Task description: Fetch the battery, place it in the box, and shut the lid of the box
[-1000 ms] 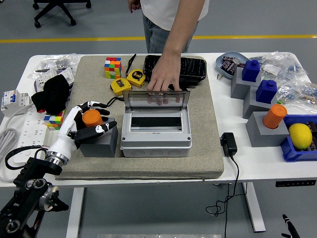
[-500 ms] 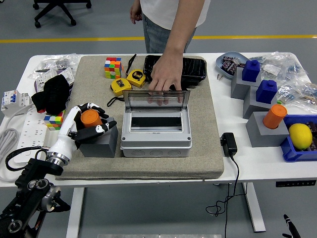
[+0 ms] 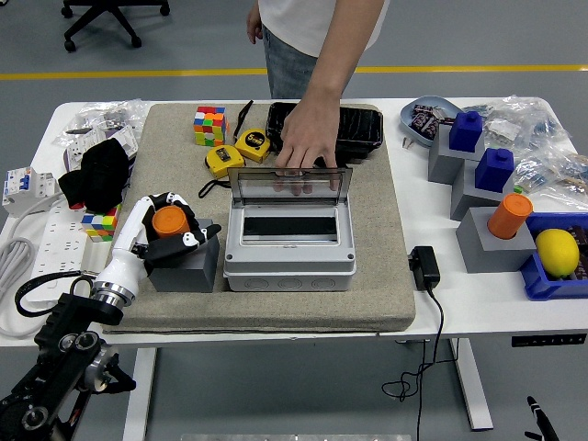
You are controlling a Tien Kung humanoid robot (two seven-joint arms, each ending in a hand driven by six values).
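The orange cylindrical battery (image 3: 169,220) stands upright on a grey block (image 3: 186,266) at the left of the mat. My left hand (image 3: 177,230) is wrapped around it, with fingers behind and the thumb in front. The grey box (image 3: 289,262) sits just right of the block, its inside showing. Its clear lid (image 3: 289,186) stands upright at the back. A person's hand (image 3: 303,147) rests on the lid's top edge from the far side and holds it open.
Two yellow tape measures (image 3: 237,152), a colour cube (image 3: 209,125) and a black case (image 3: 354,124) lie behind the box. A black cloth (image 3: 95,175) and a power strip (image 3: 46,243) are at the left. Grey blocks with blue and orange pieces (image 3: 491,197) and a lemon (image 3: 557,252) are at the right.
My left hand's fingers have curled in tighter around the orange battery, and the arm has shifted slightly. The person's hand and the lid have stayed put.
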